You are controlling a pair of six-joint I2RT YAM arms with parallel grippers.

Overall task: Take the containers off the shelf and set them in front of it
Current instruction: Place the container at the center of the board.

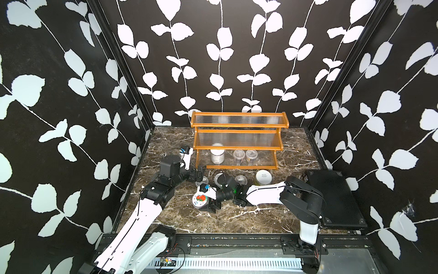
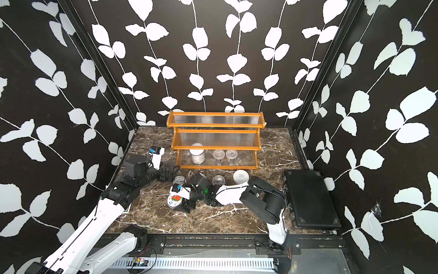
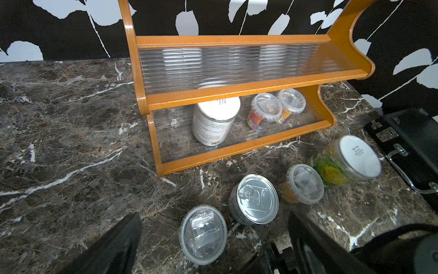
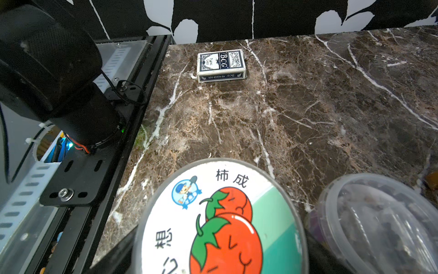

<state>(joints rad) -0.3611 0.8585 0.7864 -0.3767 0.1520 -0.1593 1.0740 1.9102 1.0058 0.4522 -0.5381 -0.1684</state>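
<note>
The shelf point(image 1: 239, 140) stands at the back. Its bottom tier holds a white-lid jar point(image 1: 217, 155) and two clear cups point(image 1: 239, 156) point(image 1: 251, 155); the upper tiers are bare. On the marble in front stand a yellow-green jar point(image 1: 263, 177), a clear cup point(image 1: 241, 180), a silver tin can point(image 3: 253, 199) and another clear cup point(image 3: 203, 234). My left gripper point(image 3: 213, 249) is open well above that last cup. The strawberry-lid jar point(image 1: 199, 200) stands upright on the table between the fingers of my right gripper point(image 4: 220, 261), which is open wide, close on both sides of it.
A black case point(image 1: 331, 197) lies along the right side of the table. A playing-card box point(image 4: 221, 65) lies near the table's front left corner. The two arms meet closely in the middle, in front of the shelf point(image 2: 216, 142).
</note>
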